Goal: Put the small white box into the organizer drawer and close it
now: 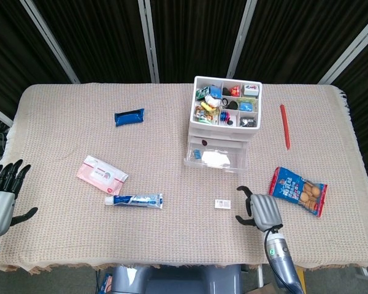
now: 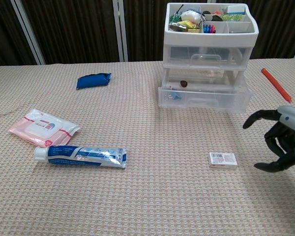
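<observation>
The small white box [image 1: 222, 203] [image 2: 222, 159] lies flat on the woven cloth, in front of the organizer. The white organizer [image 1: 224, 122] [image 2: 206, 54] stands at the back centre, its bottom drawer [image 1: 216, 159] [image 2: 203, 96] pulled out and holding a few small items. My right hand [image 1: 261, 211] [image 2: 279, 139] hovers open just right of the box, fingers spread and curved, holding nothing. My left hand [image 1: 1, 191] is open at the table's far left edge, seen only in the head view.
A toothpaste tube [image 1: 134, 200] and a pink wipes pack [image 1: 102, 174] lie left of centre. A blue packet [image 1: 129, 116] sits further back. A biscuit packet [image 1: 299, 190] lies to the right, and a red pen [image 1: 284, 126] beside the organizer.
</observation>
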You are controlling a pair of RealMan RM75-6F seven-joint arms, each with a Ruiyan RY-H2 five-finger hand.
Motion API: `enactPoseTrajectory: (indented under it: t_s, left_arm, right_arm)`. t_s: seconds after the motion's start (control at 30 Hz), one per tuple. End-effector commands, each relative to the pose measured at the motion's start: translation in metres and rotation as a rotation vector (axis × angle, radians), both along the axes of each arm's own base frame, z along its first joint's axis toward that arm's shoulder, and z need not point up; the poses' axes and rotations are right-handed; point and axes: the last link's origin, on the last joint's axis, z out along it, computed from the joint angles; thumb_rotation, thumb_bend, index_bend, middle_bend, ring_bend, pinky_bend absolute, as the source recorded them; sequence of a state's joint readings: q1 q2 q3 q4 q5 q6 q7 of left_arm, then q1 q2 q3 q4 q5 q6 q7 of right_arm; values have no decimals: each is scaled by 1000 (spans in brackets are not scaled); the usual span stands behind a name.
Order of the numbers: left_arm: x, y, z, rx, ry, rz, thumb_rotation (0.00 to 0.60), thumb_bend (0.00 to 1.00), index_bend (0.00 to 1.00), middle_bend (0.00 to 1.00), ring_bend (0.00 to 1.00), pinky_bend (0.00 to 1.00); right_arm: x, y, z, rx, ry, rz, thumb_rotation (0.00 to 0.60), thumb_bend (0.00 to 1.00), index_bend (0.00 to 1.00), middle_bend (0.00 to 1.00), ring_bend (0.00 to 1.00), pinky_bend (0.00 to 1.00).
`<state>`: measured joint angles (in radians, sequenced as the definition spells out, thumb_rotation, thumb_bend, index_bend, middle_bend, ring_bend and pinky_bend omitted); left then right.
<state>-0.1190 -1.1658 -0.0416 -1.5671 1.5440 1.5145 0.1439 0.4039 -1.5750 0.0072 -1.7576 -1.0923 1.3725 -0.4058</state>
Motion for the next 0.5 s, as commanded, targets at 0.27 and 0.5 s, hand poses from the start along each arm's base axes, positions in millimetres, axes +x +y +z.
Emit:
enactPoseTrajectory:
  t_s: [0.27, 0.5]
  left_arm:
    - [0, 1, 0, 0, -4, -2, 600, 132, 65, 0, 0, 0]
    - [0, 1, 0, -2, -7, -3, 600, 133, 66, 0, 0, 0]
  right_arm:
    - [-8, 1, -32, -1, 72, 35, 600, 149, 368, 785, 753, 649]
    - [-8, -4, -44, -9, 77, 27, 600, 180, 381, 785, 753, 649]
